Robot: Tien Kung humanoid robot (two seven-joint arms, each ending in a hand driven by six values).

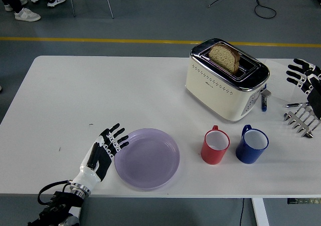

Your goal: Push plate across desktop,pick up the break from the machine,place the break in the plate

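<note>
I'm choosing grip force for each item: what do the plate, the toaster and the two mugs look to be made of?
Plate: likely plastic, pale lilac, smooth with a soft, dull sheen.
Toaster: cream body, probably painted metal or plastic; its top looks like polished chrome, mirroring the surroundings.
Red mug and blue mug: glossy outside, white inside, suggesting enamel or glazed ceramic; which one is unclear.

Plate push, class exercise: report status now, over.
Left hand open, fingers against plate rim. Right hand open at far right edge. Bread in toaster. Red mug beside the plate's right.
</note>
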